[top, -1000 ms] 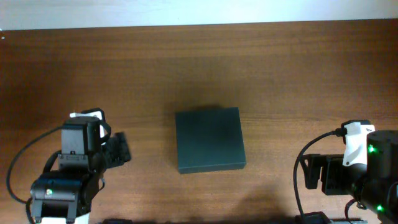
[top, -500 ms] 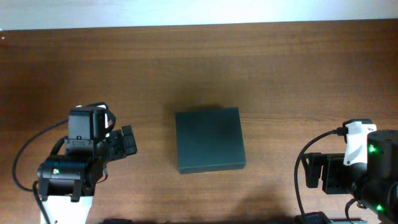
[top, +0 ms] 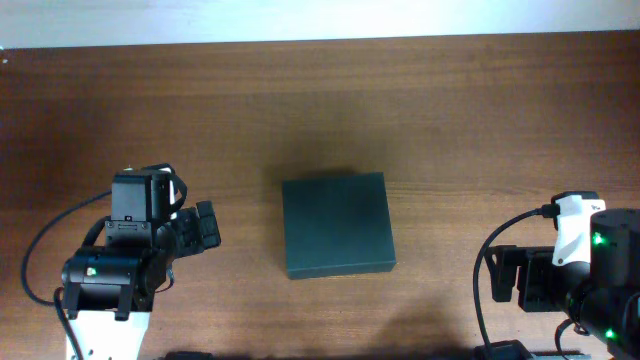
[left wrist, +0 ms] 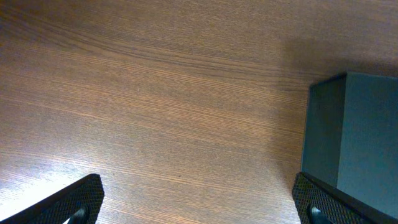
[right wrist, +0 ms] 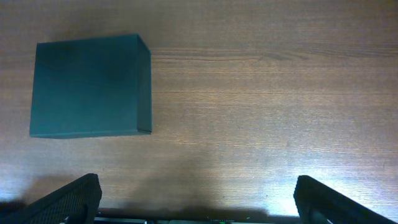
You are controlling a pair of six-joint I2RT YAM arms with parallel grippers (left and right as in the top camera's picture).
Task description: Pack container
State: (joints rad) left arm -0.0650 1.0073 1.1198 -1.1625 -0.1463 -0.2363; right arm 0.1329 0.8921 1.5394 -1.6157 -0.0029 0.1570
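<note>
The left arm and right arm are black with white housings, small green lights and thin black cables. The left gripper has black textured fingers.

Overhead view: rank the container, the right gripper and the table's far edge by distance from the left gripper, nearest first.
1. container, at table centre.
2. table's far edge, along the top.
3. right gripper, across at the lower right.
</note>
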